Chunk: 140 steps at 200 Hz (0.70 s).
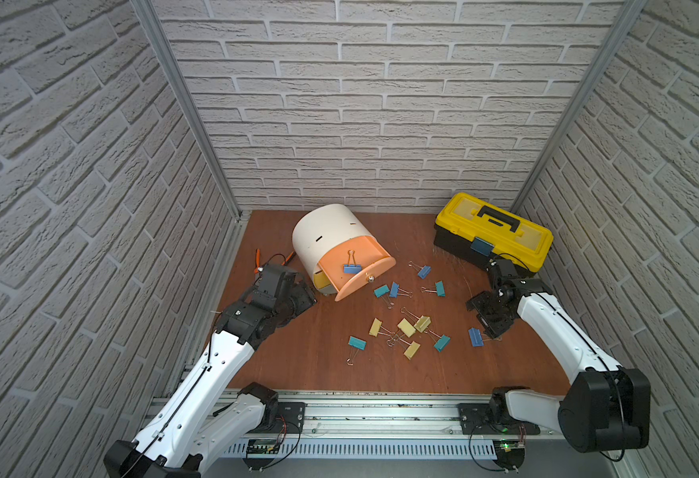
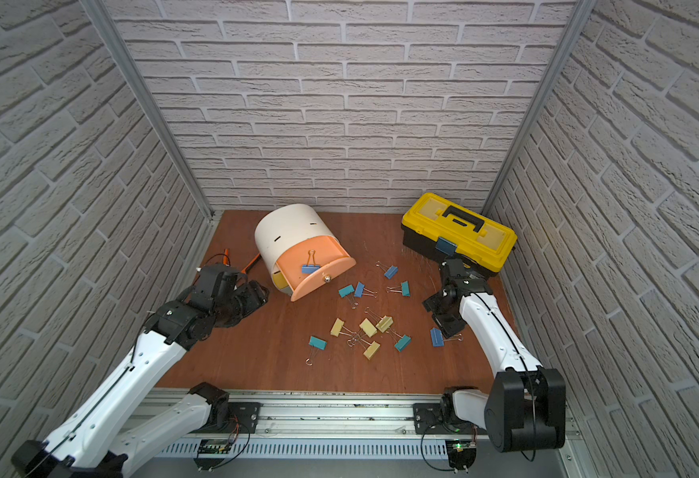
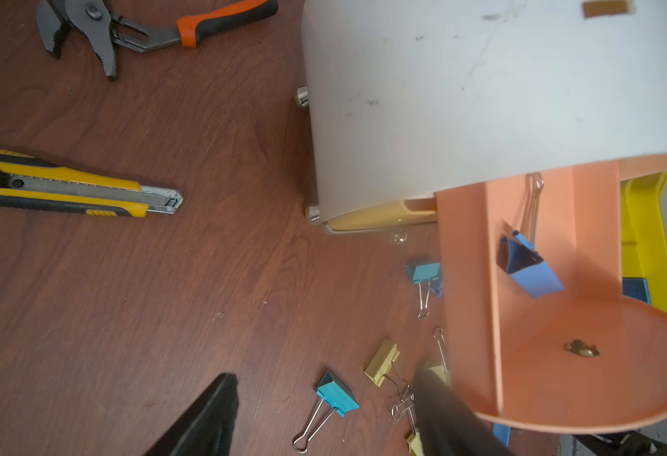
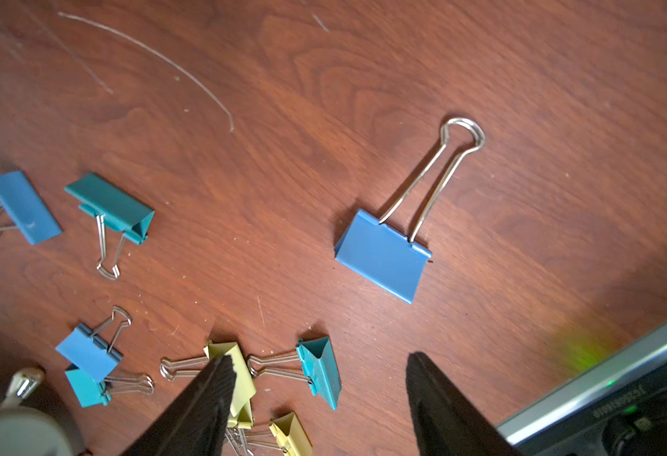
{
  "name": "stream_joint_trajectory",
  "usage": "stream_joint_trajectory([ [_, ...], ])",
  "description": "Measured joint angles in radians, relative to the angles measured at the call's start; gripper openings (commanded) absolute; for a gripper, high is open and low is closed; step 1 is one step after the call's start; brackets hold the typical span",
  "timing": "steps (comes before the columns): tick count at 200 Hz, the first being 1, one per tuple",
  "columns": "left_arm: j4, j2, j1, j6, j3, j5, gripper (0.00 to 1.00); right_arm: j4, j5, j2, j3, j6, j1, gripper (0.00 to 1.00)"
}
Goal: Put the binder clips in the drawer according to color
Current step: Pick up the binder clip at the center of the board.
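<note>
The drawer unit, a white drum (image 1: 329, 231) (image 2: 291, 229), stands at the back left. Its peach drawer (image 1: 358, 275) (image 3: 584, 355) is pulled out, with one blue binder clip (image 1: 351, 268) (image 3: 531, 268) lying in it. The yellow drawer (image 3: 379, 215) below is nearly closed. Several blue, teal and pale yellow binder clips lie scattered mid-table. My left gripper (image 1: 304, 300) (image 3: 326, 377) hangs open and empty beside the drum. My right gripper (image 1: 492, 331) (image 4: 320, 359) is open and empty, just behind a blue clip (image 1: 475, 336) (image 4: 383, 256) lying flat.
A yellow-and-black toolbox (image 1: 494, 238) stands at the back right, close behind my right arm. Orange-handled pliers (image 3: 146, 27) and a yellow utility knife (image 3: 67, 189) lie left of the drum. Brick walls close three sides, and a metal rail (image 1: 380, 414) runs along the front.
</note>
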<state>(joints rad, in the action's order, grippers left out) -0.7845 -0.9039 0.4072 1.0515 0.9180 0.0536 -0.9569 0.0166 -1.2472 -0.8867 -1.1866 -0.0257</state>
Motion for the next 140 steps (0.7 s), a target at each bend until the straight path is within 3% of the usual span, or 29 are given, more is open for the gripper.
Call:
stream_joint_trajectory([
  [59,0.005,0.021,-0.038,0.001,-0.047,-0.018,0.75,0.031,0.034,-0.036,0.087,-0.139,-0.024,0.76],
  [140,0.007,0.016,-0.065,-0.001,-0.048,-0.036,0.75,0.104,0.055,-0.141,0.101,-0.195,-0.056,0.8],
])
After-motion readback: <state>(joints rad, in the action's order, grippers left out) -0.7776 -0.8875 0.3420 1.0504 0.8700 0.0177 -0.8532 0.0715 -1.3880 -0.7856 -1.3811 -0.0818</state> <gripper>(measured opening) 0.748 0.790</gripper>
